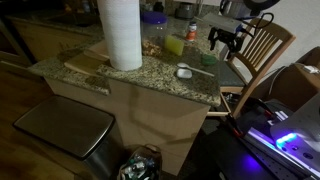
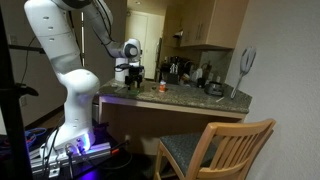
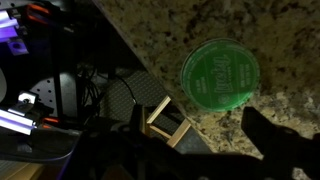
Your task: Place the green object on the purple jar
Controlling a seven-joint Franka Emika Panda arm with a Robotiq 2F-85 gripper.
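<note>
A black two-fingered gripper (image 1: 224,46) on a white robot arm (image 2: 65,60) hangs over one end of a speckled granite countertop (image 1: 140,78). In the wrist view its jaws stand wide apart, dark and blurred along the bottom edge, with nothing between them. Just ahead of the fingertips and below them, a small flat round bright green disc (image 3: 220,75) lies on the stone near the counter's edge, untouched. A short clear jar with a purple round lid (image 1: 153,17) stands well apart from the gripper, toward the far side of the counter, beyond a yellow-green rectangular block (image 1: 175,45). A tall white paper towel roll (image 1: 120,35) stands farther off again. A small white dish (image 1: 184,72) sits near the gripper, and a wooden slat-back chair (image 1: 265,50) stands close beside it, off the counter's end.
</note>
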